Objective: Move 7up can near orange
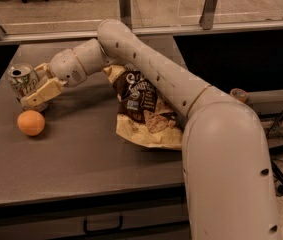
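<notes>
The tool (35, 86) is opening around the can (22, 80), leaving it nearly upright at the left of the worktop (81, 154), just behind the orange (31, 122), well clear of the bag (143, 109).

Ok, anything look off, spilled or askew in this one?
Nothing spilled or damaged. The 7up can leans slightly, being released by the end effector at the left of the table, just behind the orange. The chip bag lies crumpled under the arm, which seems harmless.
</notes>
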